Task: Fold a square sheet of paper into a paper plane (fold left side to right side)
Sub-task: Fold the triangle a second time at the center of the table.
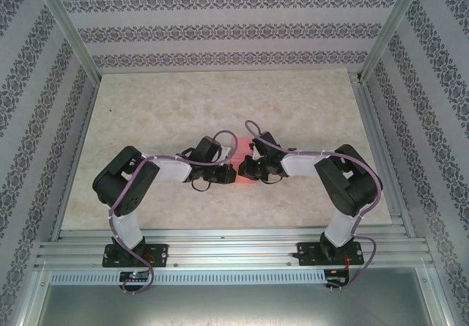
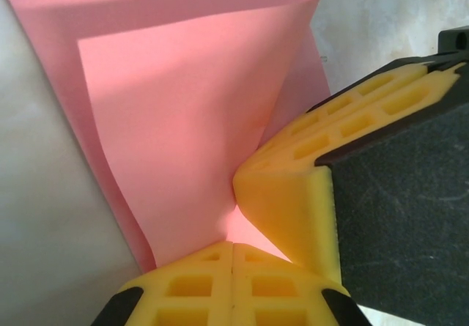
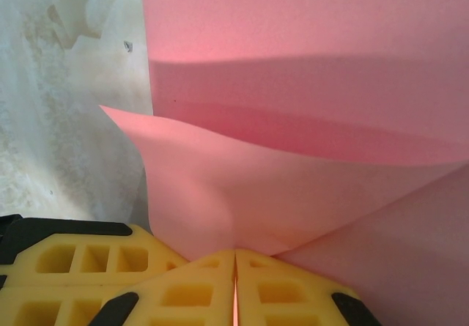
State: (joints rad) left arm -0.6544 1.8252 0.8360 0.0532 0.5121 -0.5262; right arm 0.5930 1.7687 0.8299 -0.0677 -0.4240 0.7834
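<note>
On the table [image 1: 183, 106], at its middle, the square sheet of paper [image 1: 239, 147]. Left of it and touching, the left gripper [image 1: 230, 171]; right of it, the right gripper [image 1: 246, 169] (tips just beside each other, sheet nipped in both).

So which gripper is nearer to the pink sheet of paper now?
Neither: both are shut on the sheet. The left gripper pinches it from the left, the right gripper from the right.

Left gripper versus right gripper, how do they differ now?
The left gripper reaches in from the left, the right gripper from the right. Pink shows in the seam between the right gripper's fingers; the left gripper's seam looks flush. Both are shut, pinching the square sheet of paper.
</note>
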